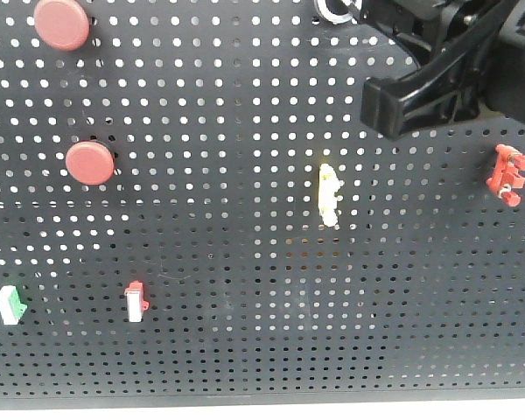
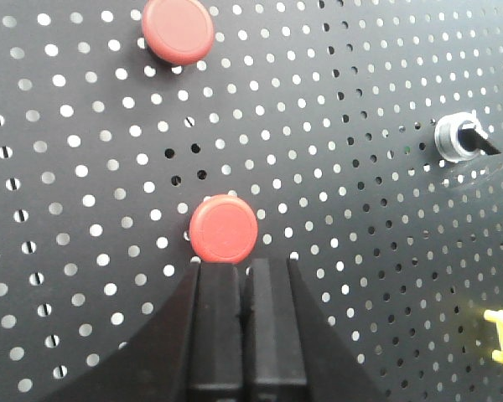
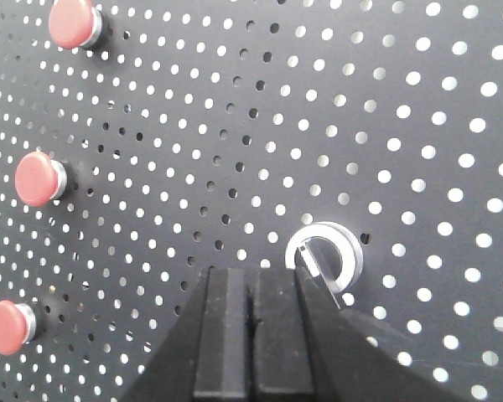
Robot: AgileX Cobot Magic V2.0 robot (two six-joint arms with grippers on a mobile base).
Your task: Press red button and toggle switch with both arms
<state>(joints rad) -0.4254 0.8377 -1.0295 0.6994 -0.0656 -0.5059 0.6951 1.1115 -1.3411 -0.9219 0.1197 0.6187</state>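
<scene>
Left wrist-mounted: closed left end effector [image 2: 245, 268] below red button [image 2: 223, 229], toggle switch [image 2: 457, 138] well apart.

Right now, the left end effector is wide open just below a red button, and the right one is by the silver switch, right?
Not quite. The left wrist view shows the left end effector shut tight, not wide open. It is just below a red button, and the right end effector is by the silver switch.
</scene>
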